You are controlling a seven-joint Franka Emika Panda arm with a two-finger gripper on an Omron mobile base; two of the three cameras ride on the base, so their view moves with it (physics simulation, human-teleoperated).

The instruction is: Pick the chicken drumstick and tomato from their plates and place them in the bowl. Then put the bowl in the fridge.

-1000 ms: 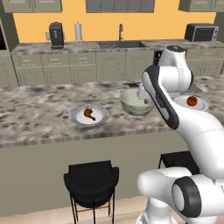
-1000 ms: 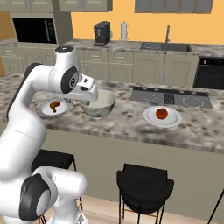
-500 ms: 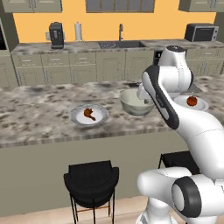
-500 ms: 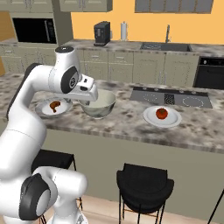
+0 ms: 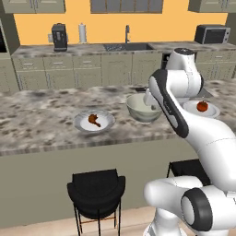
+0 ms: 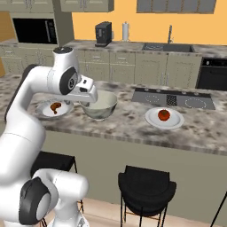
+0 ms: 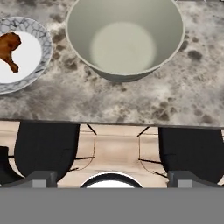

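While your arm leans over the speckled stone counter (image 5: 41, 124), you can see the pale bowl (image 5: 144, 109) standing empty near its front edge, between two plates. You have one plate (image 5: 94, 122) well to the bowl's left carrying the drumstick (image 5: 94, 120), and the other plate (image 6: 164, 119) off to its right carrying the tomato (image 6: 164, 115). Your gripper (image 7: 111, 178) hangs above the counter's front edge just short of the bowl, its fingers spread wide with nothing between them.
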